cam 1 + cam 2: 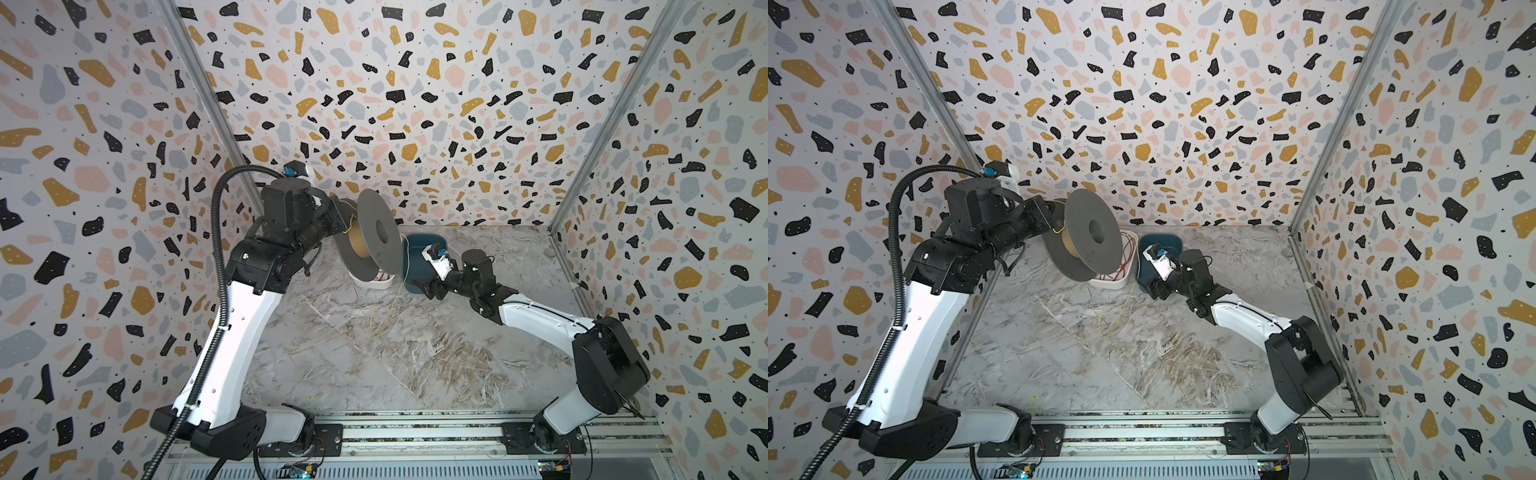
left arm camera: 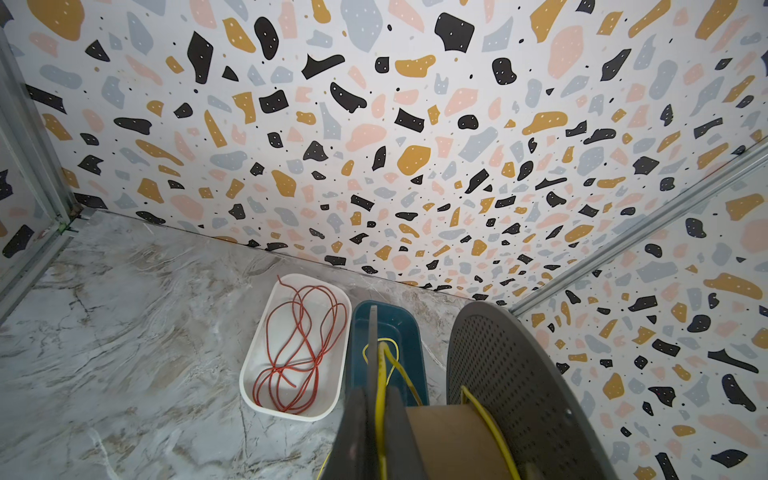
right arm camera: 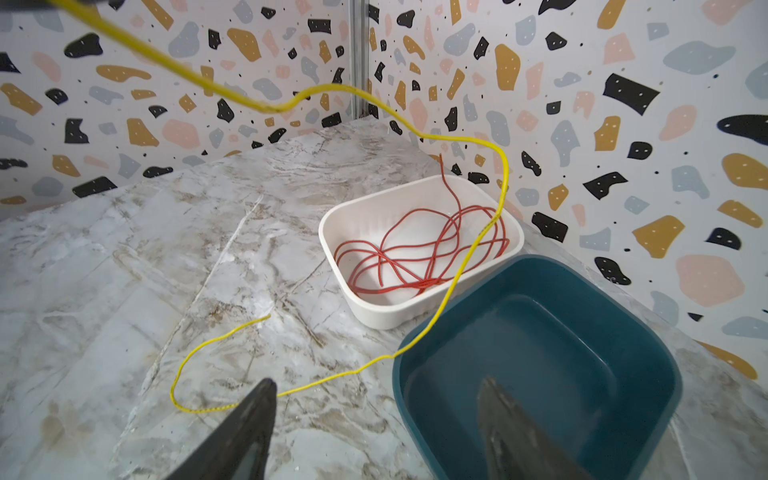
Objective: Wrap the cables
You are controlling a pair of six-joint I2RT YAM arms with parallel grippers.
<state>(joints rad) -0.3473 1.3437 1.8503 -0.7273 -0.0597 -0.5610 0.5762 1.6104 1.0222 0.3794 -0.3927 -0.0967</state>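
A grey perforated spool [image 1: 376, 232] [image 1: 1094, 232] with a cardboard core [image 2: 449, 440] hangs tilted above the table. My left gripper [image 2: 376, 395] [image 1: 347, 216] is shut on its near flange, and the yellow cable [image 2: 380, 399] runs up between the fingers beside that flange. From the spool the yellow cable [image 1: 388, 316] [image 3: 469, 257] drops past the blue bin's rim and loops over the marble. The red cable [image 2: 299, 349] [image 3: 415, 253] lies coiled in a white tray [image 3: 374, 311]. My right gripper [image 3: 378, 382] [image 1: 422, 286] stands open over the near rim of the blue bin [image 3: 540, 270], holding nothing.
White tray [image 1: 374, 284] and blue bin [image 1: 419, 241] stand side by side by the back wall. Patterned walls close in three sides. A black corrugated hose [image 1: 218, 266] runs along the left arm. An aluminium rail [image 1: 415, 432] carries both arm bases at the front.
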